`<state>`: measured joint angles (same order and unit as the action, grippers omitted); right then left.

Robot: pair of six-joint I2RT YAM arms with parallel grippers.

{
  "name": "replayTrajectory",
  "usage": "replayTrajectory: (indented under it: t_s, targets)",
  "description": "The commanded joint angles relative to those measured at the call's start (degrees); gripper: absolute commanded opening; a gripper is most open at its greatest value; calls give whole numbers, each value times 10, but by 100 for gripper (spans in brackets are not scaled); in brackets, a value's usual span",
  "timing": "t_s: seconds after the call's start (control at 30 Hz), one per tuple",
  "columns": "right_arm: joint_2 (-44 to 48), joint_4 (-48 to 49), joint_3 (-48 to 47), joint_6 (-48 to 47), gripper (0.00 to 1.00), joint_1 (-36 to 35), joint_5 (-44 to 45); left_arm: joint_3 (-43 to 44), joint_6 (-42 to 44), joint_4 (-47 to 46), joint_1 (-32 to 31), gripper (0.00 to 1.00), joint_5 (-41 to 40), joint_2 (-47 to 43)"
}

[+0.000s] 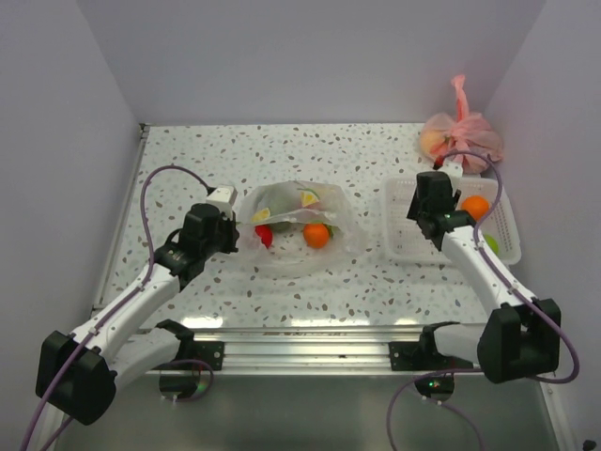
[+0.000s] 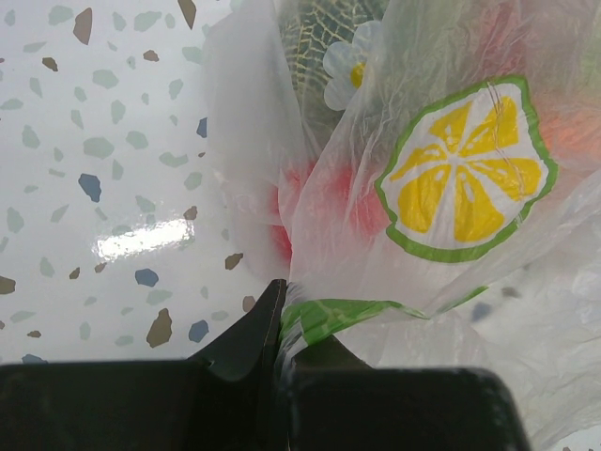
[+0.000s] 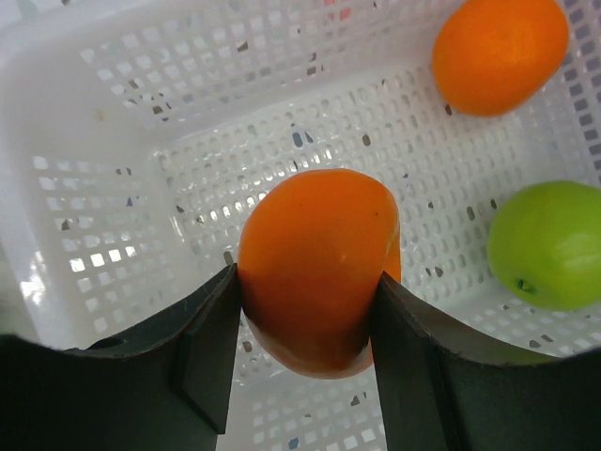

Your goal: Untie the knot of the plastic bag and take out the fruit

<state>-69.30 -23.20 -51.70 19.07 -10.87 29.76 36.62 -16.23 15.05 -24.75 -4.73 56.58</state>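
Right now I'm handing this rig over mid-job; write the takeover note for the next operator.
Left gripper: shut on the edge of the clear, print-covered plastic bag, mid-table.
Right gripper: shut on a small round orange fruit, held over the white perforated plastic basket.
Done: the bag looks open, no knot in view; a second orange fruit and a green fruit lie in the basket.
Left: release the held fruit. Inside the bag: a third orange fruit, a red fruit, a netted green fruit.
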Motion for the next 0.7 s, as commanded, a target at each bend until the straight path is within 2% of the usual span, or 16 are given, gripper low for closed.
replayTrajectory:
  t_s: [0.0,0.1,0.13,0.2,0.23,0.3,0.4,0.47,0.57,0.67]
  targets:
    - [-37,-4,11,48,36,22,-40,-1,13,-22,4,0,-5,-6]
    - [-48,5,17,47,55,23,-67,-1,13,-22,4,0,-5,-6]
    - [-44,8,19,47,68,23,-72,-1,13,-22,4,0,-5,-6]
    - [-37,8,15,43,81,23,-80,-1,13,-23,4,0,-5,-5]
    - [-29,6,13,40,90,23,-82,-1,12,-23,4,0,-5,-5]
    - [-21,-4,-6,30,99,23,-94,-1,13,-22,4,0,-4,-5]
    - [-6,-27,-37,14,99,23,-123,-1,13,-23,4,0,-4,-6]
    - [18,-31,-52,0,99,20,-180,-1,13,-23,4,0,-4,-6]
    - [46,-12,-74,-29,99,-12,-241,0,12,-23,4,0,-3,-6]
    - [65,-7,-114,-55,99,-90,-255,-1,13,-23,4,0,-3,-6]
